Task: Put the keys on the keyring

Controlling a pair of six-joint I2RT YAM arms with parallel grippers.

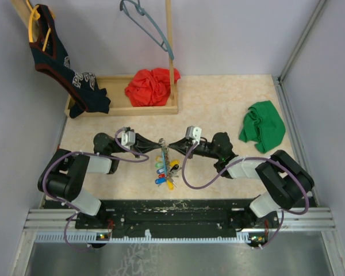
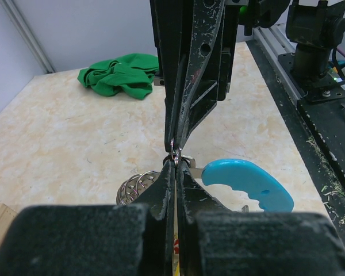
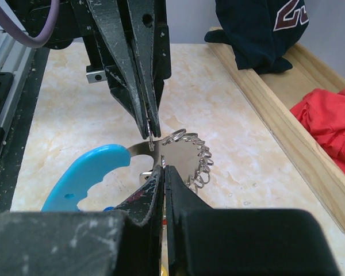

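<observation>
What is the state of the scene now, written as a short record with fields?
left jaws: shut, pinching the keyring
right jaws: shut, pinching the same hoop
keys: bunched on the near side of the meeting jaws
green cloth: far right, apart
red cloth: in the wooden tray

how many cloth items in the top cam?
3. Navy jersey hanging far left, lower end at the wooden tray; red cloth bunched in that tray; green cloth on the table, right side. More could be hidden under the jersey.
</observation>
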